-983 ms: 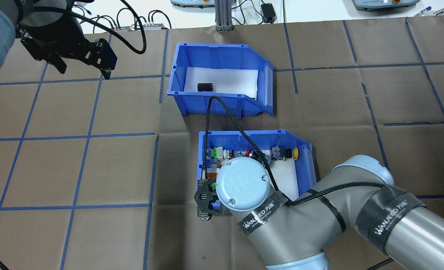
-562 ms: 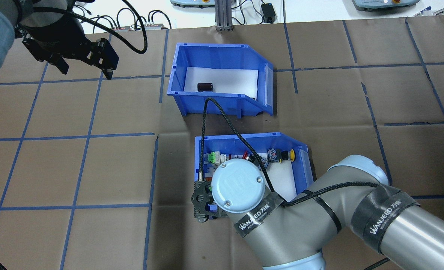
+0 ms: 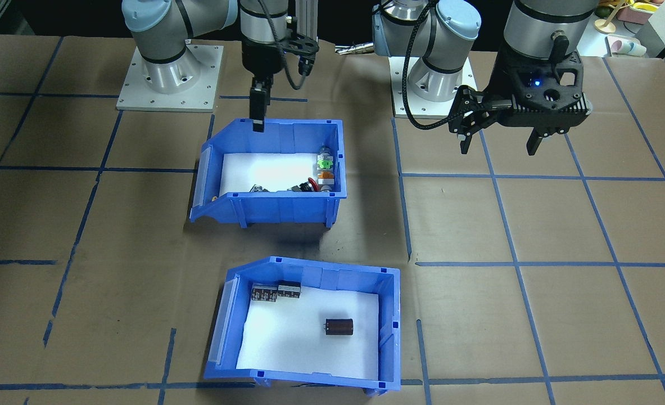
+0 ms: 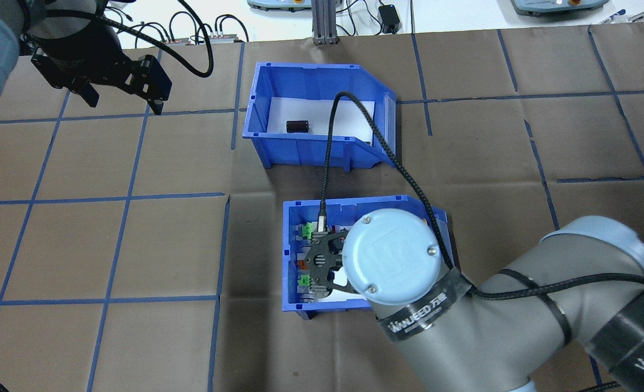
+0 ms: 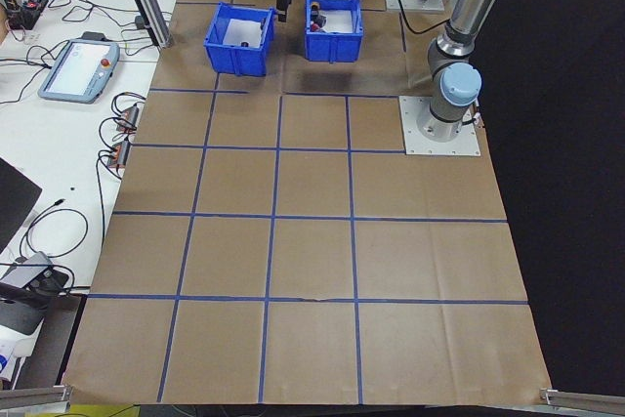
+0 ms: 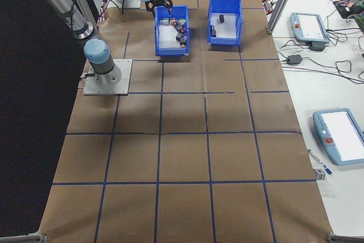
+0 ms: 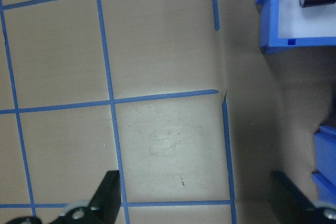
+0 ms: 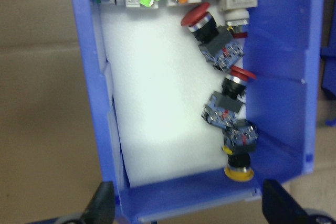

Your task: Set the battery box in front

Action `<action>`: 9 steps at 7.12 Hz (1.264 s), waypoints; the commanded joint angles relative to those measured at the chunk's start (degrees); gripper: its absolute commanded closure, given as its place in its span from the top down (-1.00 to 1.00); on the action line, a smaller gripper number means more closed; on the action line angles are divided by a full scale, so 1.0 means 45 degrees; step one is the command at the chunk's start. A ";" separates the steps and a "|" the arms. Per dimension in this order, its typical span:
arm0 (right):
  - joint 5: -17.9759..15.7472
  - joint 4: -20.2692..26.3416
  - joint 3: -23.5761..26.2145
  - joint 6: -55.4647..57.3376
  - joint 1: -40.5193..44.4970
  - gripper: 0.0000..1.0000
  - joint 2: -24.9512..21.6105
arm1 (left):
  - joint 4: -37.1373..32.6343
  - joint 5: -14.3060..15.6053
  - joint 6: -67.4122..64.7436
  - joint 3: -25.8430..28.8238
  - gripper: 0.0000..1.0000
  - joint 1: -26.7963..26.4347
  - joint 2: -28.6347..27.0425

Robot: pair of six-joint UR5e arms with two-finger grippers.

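Close to our base, on the near side of the table (image 3: 534, 225), we are hanging our right gripper (image 4: 319, 269) over the left part of the switch bin (image 3: 287, 208). Its fingers (image 8: 102, 205) are standing wide apart in the wrist view and gripping nothing, as far as we can tell. We are judging that this bin sits near us so that the other one can stand ahead of it. A second ago the right gripper was down at the bin's near left corner, and the bin was shifting slightly toward us and to the left. Now the wrist is turned and is lying over the bin's inside, while the bin looks no different from 0.6 s ago. Its cable is now arching further out, over the battery box. Off to our left, we are holding the left gripper (image 3: 499, 149) above bare table, its claw spread wide and empty, where it was a second ago; we take it to be keeping clear. Farther out, toward the table's far edge and only a small gap from the switch bin, the battery box (image 3: 321, 277) is standing upright, unmoved. One dark cylinder (image 3: 339, 327) is lying on its white liner and two more (image 3: 276, 292) are in a corner. So the box is already sitting in front, we judge.
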 commanded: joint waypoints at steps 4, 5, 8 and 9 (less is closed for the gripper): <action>0.1505 0.2865 -0.2651 0.4236 -0.6791 1.00 -0.0913 | 0.0000 0.0020 0.0007 0.0000 1.00 0.0000 0.0019; 0.1530 0.2865 -0.2690 0.6436 -0.6935 1.00 -0.0835 | 0.0000 0.0000 0.0007 0.0000 1.00 0.0000 0.0019; 0.2019 0.3467 -0.4283 1.0107 -0.6917 1.00 0.0740 | 0.0000 0.0000 0.0007 0.0000 1.00 0.0000 0.0019; 0.2038 0.4089 -0.5336 1.1097 -0.6879 1.00 0.1637 | 0.0000 -0.0019 0.0007 0.0000 1.00 0.0000 0.0019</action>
